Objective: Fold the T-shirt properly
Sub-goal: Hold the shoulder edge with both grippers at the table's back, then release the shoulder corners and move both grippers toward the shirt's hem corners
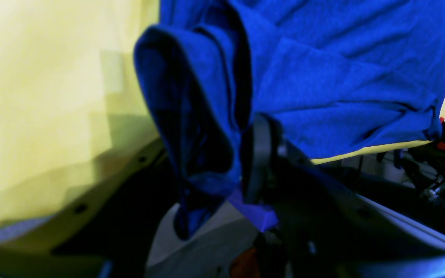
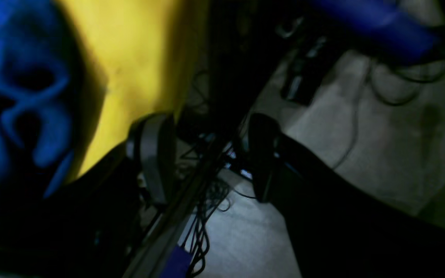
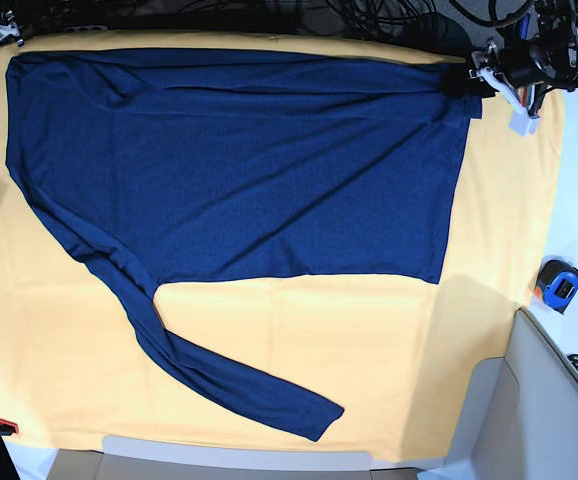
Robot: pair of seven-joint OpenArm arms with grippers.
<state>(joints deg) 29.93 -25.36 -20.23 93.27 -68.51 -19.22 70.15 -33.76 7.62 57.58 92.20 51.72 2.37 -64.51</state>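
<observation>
t-shirt: spread flat on yellow cloth, filling the far half; one sleeve trails toward the near edge
left gripper: at the far corner on the base view's right, a bunched fold of t-shirt between its fingers, jaws part-spread; grip looks loose
right gripper: jaws apart, nothing between them, past the cloth edge
tape measure: on bench just off the cloth's right edge
open room: bare cloth across the near half
</observation>
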